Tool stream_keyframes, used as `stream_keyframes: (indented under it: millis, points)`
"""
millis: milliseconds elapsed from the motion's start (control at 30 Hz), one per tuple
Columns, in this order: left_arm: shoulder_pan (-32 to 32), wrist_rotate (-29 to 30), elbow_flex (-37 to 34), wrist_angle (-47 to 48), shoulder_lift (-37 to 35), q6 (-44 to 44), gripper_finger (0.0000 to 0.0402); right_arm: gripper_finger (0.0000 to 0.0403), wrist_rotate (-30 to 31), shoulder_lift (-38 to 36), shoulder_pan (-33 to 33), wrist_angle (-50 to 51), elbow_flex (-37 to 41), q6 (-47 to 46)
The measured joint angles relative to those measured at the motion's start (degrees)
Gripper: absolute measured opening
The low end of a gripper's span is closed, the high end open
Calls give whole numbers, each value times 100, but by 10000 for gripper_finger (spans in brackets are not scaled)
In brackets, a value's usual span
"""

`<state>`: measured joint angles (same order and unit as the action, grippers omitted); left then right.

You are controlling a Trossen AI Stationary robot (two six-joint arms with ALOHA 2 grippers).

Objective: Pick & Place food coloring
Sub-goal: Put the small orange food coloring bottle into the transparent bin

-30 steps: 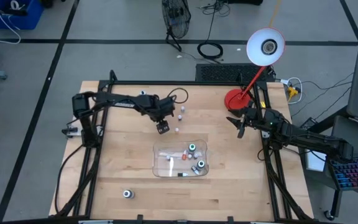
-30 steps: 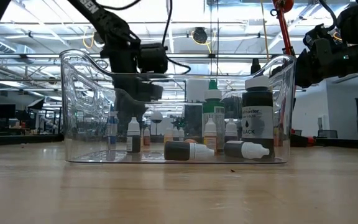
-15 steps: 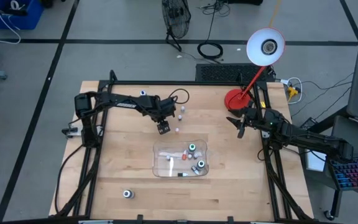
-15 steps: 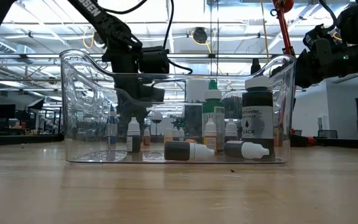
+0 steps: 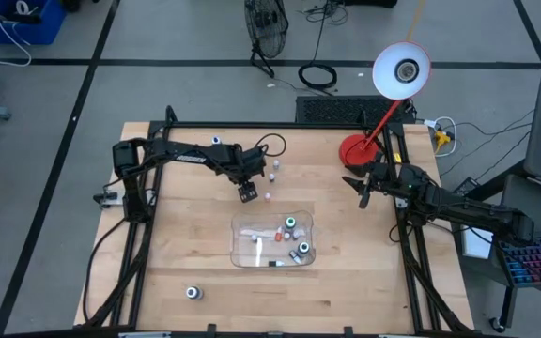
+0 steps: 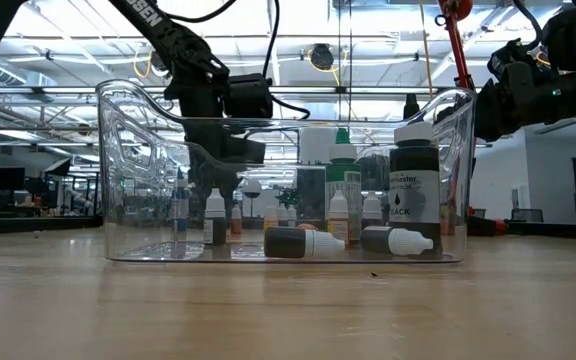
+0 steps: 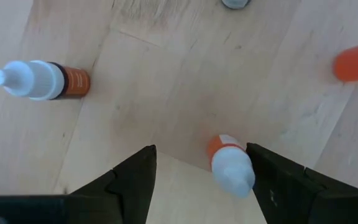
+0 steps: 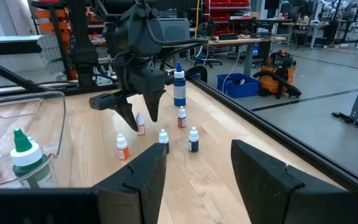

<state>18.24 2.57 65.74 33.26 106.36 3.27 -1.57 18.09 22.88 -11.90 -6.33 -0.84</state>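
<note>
Tiny food coloring bottles [image 5: 272,175] are standing upright on the surface beyond the tray. Larger dark ones [image 6: 412,195] are sitting inside it, two lying flat [image 6: 303,242]

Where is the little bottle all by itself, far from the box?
In the high view the lone bottle stands near the table's front edge on the left arm's side, well apart from the clear tray in the middle.

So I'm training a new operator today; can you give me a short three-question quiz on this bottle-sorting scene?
1. True or false: the left gripper has its jaws open above a small orange bottle.
2. Where is the right gripper? A) inside the clear tray B) near the red lamp base
3. What stands alone near the table's front left?

Key: 1 true; 2 B; 3 one bottle.
</note>
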Motion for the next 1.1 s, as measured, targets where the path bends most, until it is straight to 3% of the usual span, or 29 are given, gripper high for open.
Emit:
stream_keyframes:
  millis: [200, 533, 700, 833, 1100]
  points:
    - [0, -4, 2, 2, 0, 3, 222, 171, 1, 0, 1, 0, 0, 0]
    - [0, -318, 8, 99, -2, 2, 64, 171, -1, 0, 1, 0, 0, 0]
    - [-163, -492, 267, 589, -18, -133, 64, 171, 1, 0, 1, -2, 0, 2]
    - [-560, -183, 760, 1343, -79, -177, 64, 171, -1, 0, -1, -2, 0, 0]
    - [-2055, 302, 2094, 2268, -271, -7, 64, 171, 0, -2, -1, 0, 2, 0]
